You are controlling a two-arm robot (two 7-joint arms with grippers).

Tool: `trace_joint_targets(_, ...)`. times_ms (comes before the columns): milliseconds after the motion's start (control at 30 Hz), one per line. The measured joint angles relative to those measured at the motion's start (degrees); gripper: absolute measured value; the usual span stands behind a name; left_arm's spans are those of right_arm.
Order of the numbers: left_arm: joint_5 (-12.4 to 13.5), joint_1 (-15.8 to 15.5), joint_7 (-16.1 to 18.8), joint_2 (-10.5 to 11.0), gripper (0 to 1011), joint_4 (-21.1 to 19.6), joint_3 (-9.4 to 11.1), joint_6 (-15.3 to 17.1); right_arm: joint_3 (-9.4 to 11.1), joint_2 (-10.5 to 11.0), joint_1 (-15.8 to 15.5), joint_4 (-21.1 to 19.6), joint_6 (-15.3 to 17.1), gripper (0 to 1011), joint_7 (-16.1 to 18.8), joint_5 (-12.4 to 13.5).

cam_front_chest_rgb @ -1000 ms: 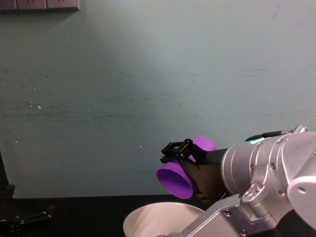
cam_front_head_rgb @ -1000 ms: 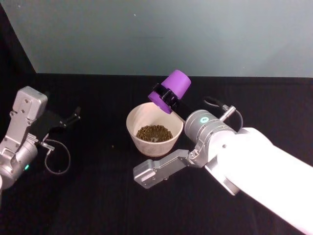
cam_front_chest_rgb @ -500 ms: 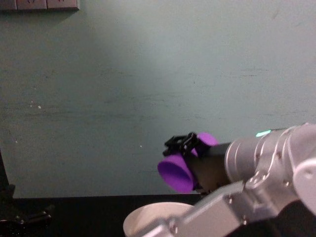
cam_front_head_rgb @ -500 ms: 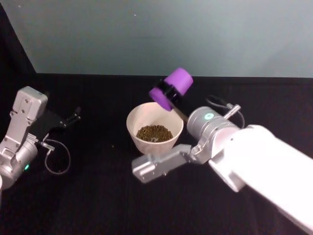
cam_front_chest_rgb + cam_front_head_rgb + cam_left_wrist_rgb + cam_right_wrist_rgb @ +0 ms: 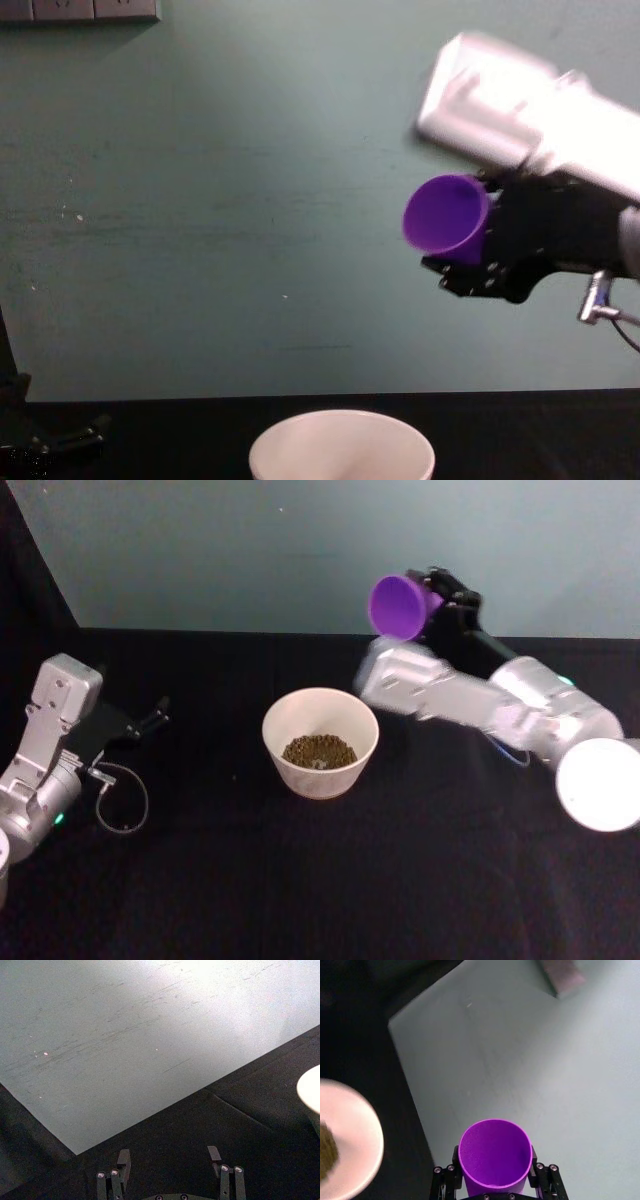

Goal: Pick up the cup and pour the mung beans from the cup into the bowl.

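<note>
Mung beans (image 5: 317,750) are seen lying in the bowl (image 5: 322,778) at the middle of the tabletop (image 5: 300,890). The cup (image 5: 398,607) is clamped in the right tool (image 5: 494,1179), raised and tipped sideways, at 2 o'clock from the bowl. The left tool (image 5: 169,1156) is parked at 9 o'clock, fingers apart.

One purple cup (image 5: 403,606). One pale bowl (image 5: 320,780), just one. One heap of mung beans (image 5: 316,750). Two grippers on show: left gripper (image 5: 169,1155), right gripper (image 5: 447,598). One cable loop (image 5: 122,810).
</note>
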Motion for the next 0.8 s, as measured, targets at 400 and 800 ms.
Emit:
trace_joint_targets(400,0.0,0.0,0.0,0.0,1000,0.0,0.0,0.0,11.5,-3.9,-5.4,5.8,-7.6,726,2.1,28.4)
trace_joint_targets(800,0.0,0.0,0.0,0.0,1000,0.0,0.0,0.0,14.9,-7.1,-7.3,12.4,-3.1,726,5.2,43.3)
